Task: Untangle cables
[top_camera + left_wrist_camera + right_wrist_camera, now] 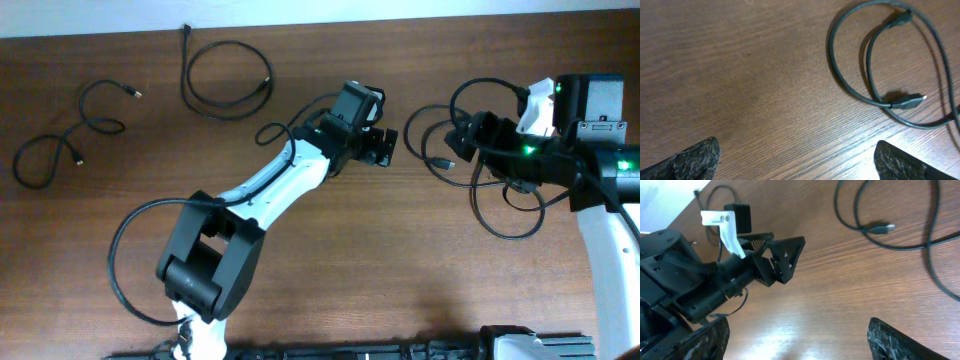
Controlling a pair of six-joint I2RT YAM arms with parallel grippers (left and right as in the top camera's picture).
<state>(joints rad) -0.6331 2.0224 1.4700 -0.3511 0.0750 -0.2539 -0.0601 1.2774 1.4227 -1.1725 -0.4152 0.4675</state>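
The brown desk (400, 270) holds everything. The left arm (270, 185) is the big white and black thing in the middle, so I tell each place from it. It reaches out across the desk. The left jaws at its tip are wide, with only bare wood between them. I think they are wide so they are ready to pinch a cord.

The right arm (610, 230) stands well to the right of the left arm and bends in toward it. The right jaws are wide too and hold nothing. They point at the tip of the left arm. I think the two arms face each other so each can take one cord and pull away.

The tangled cables (831, 52) lie flat on the desk just to the right of the left arm's tip, between it and the right arm. Their loops cross each other, so this bunch does not look sorted yet.

A round cable (184, 80) lies alone to the left of the left arm, well apart from it. Another thin cable (16, 165) lies farther left of the left arm. I think they sit far off so they cannot get mixed up with the bunch.

A small plug (910, 101) rests on the desk near the left arm's tip, and nothing holds it. It looks like an easy end to grab first.
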